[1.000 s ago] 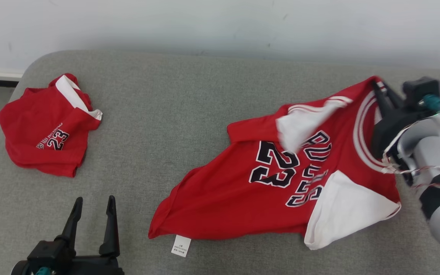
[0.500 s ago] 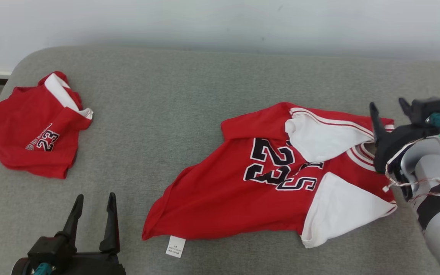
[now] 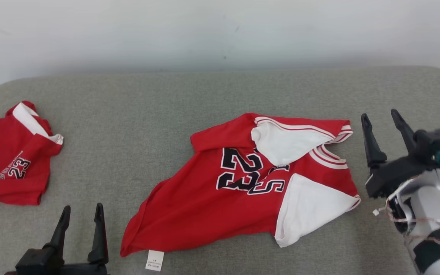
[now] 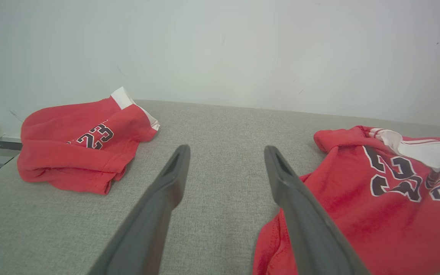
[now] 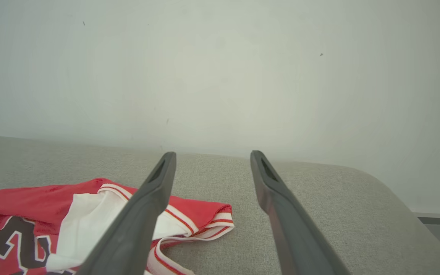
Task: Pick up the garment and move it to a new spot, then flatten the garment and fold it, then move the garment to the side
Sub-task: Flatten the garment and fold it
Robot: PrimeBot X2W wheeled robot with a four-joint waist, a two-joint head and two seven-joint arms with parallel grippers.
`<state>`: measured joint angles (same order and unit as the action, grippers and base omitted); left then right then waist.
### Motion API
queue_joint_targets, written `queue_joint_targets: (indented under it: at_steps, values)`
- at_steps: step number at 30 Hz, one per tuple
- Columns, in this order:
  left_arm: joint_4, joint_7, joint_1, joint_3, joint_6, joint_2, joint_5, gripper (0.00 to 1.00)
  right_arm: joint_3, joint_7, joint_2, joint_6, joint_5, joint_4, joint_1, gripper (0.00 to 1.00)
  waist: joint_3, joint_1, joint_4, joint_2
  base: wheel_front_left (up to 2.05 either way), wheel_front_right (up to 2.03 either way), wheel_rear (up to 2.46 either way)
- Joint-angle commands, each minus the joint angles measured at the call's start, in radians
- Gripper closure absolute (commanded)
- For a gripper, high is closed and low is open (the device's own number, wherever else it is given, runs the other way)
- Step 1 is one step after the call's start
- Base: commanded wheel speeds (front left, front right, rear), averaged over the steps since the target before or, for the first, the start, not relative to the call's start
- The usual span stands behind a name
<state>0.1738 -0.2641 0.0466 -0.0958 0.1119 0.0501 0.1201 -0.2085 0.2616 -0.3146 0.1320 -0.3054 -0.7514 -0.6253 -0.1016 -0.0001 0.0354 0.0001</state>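
Red jersey (image 3: pixel 220 206): number 23, rumpled, white lining turned out; centre right of head view, on grey table (image 3: pixel 147 107).
Left claw (image 3: pixel 82 208): lower left, fingers wide apart, empty.
Right claw (image 3: pixel 379 114): right edge, fingers wide apart, empty, near the jersey's collar, not touching.
Second red garment (image 3: pixel 2 172): bunched, far left.

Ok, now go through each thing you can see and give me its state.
Red number 23 jersey: lying rumpled and unfolded on the grey fabric cushion, white inside showing.
Smaller red garment marked 23: bunched up at the cushion's left end.
Left hand: open, empty.
Right hand: open, empty, just right of the jersey.
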Motion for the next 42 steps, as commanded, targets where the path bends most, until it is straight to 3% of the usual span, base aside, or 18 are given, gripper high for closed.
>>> queue_joint_targets:
  at_steps: [1, 10, 20, 31, 42]
  values:
    - [-0.003, 0.0, -0.017, -0.007, 0.0, 0.002, -0.006, 0.0, 0.012, 0.004, 0.009, -0.003, 0.006, 0.033, 0.035, 0.0, 0.023, 0.0001, -0.024, -0.0001, 0.0, 0.0, 0.0]
    - [-0.006, 0.0, -0.048, -0.032, 0.008, 0.006, -0.02, 0.0, 0.132, 0.003, 0.096, -0.003, 0.058, 0.352, 0.342, 0.0, 0.059, 0.0001, -0.045, -0.0001, 0.0, 0.0, 0.0]
    - [-0.004, 0.0, -0.063, -0.036, 0.011, 0.005, -0.027, 0.0, 0.193, 0.003, 0.195, -0.003, 0.11, 0.525, 0.578, 0.0, 0.077, 0.0001, -0.042, -0.0001, 0.0, 0.0, 0.0]
    - [-0.002, 0.0, -0.056, -0.031, 0.014, 0.003, -0.03, 0.0, 0.127, 0.003, 0.219, -0.003, 0.13, 0.556, 0.612, 0.0, 0.078, 0.0001, -0.03, -0.0001, 0.0, 0.0, 0.0]
    - [0.004, 0.0, -0.037, -0.016, 0.015, 0.002, -0.02, 0.0, -0.018, -0.024, 0.23, -0.003, 0.151, 0.443, 0.562, 0.0, 0.057, 0.0001, 0.012, -0.0001, 0.0, 0.0, 0.0]
